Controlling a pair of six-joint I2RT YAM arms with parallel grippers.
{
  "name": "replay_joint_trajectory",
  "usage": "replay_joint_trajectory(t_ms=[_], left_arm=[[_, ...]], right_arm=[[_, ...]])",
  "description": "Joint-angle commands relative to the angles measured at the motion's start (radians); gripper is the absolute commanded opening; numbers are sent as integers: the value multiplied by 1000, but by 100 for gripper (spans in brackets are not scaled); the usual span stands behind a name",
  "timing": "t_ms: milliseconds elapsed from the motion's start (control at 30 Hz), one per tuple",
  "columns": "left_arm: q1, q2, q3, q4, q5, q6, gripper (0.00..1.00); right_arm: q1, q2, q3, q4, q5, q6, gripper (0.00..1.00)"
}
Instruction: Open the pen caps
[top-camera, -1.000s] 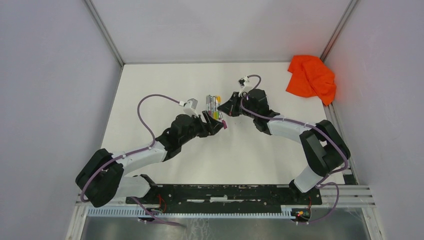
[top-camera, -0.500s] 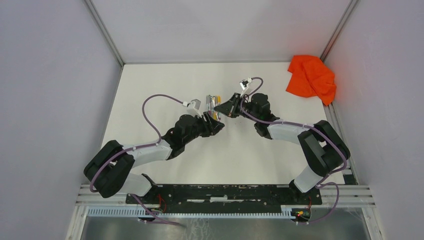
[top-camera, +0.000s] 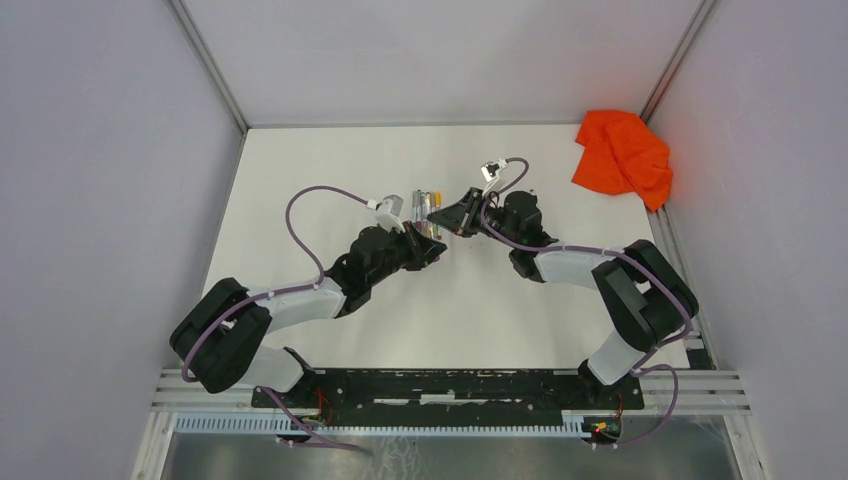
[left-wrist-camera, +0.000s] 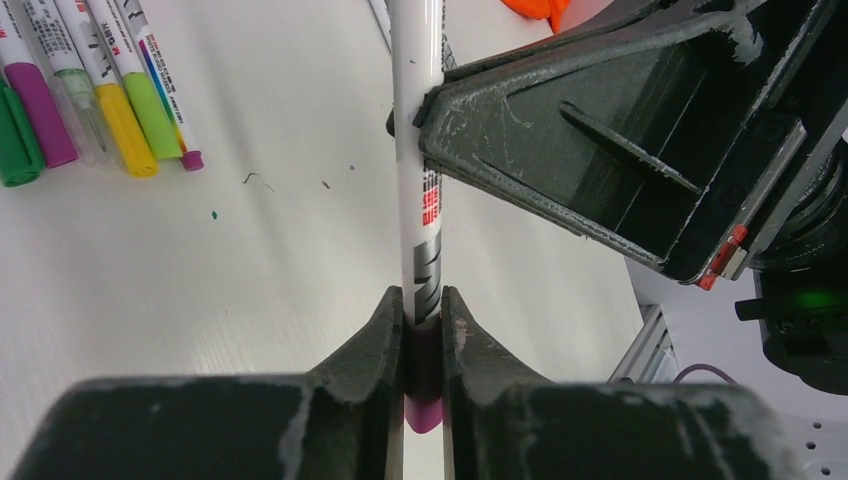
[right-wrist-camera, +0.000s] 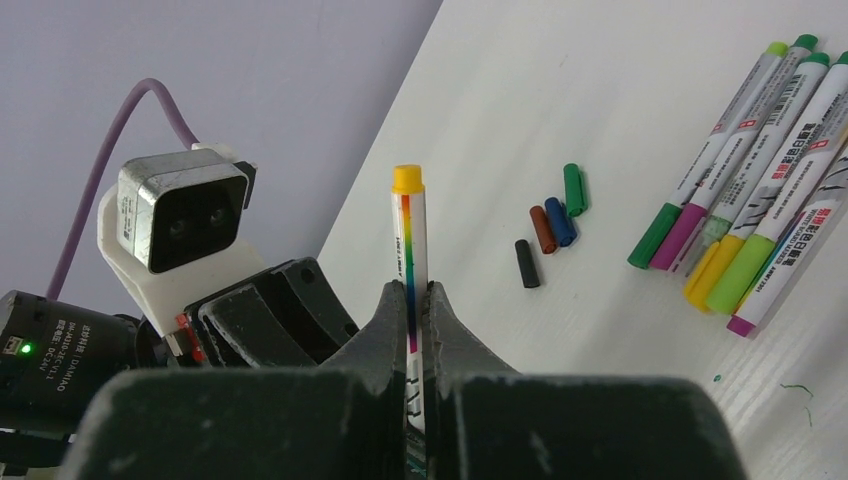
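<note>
White table (top-camera: 520, 300); left claw (left-wrist-camera: 425, 300) pinches magenta cap (left-wrist-camera: 424, 410) (right claw (right-wrist-camera: 408, 290) clamps pen (right-wrist-camera: 408, 225)).

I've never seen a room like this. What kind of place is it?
Probably a robot lab's test booth: a white table boxed in by plain grey panels, a left arm and right arm bolted at its near edge, and marker pens laid out.

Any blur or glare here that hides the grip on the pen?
Top view: even light, soft shadows, pens tiny. Left wrist: left gripper blurred up close, sheen down the held pen. Right wrist: right gripper blurred near the lens, loose caps sharp. Both grips readable.
</note>
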Motion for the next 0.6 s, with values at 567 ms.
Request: replay_joint_trajectory(t_ms=[567], left_arm=[[2,61,155,-144,123,133,2]], right_arm=[[8,18,37,-70,-86,-162,17]])
